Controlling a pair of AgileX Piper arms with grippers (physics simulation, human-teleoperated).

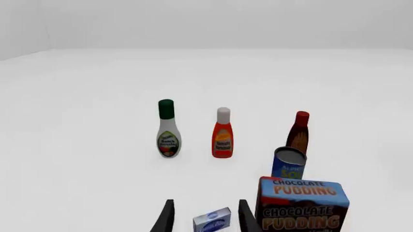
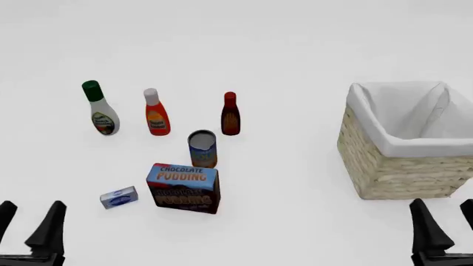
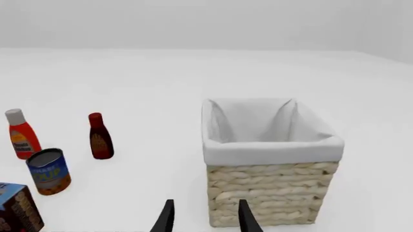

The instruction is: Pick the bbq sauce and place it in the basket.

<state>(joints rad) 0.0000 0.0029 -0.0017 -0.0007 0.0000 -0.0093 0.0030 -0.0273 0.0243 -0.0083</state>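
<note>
The bbq sauce (image 2: 230, 114), a small dark reddish-brown bottle with a red cap, stands upright near the table's middle; it also shows as the bbq sauce (image 1: 299, 133) and the bbq sauce (image 3: 99, 137). The basket (image 2: 399, 160), woven wicker with a white lining, stands at the right and holds nothing visible; the right wrist view has the basket (image 3: 271, 188) close ahead. My left gripper (image 2: 28, 224) is open at the near left edge, far from the bottle. My right gripper (image 2: 443, 221) is open at the near right, just in front of the basket.
An orange-red bottle with a white cap (image 2: 155, 113) and a white bottle with a green cap (image 2: 98, 108) stand left of the sauce. A blue can (image 2: 202, 148) stands just in front of it, then a chocolate pudding box (image 2: 183, 187) and a small blue-white packet (image 2: 118, 197).
</note>
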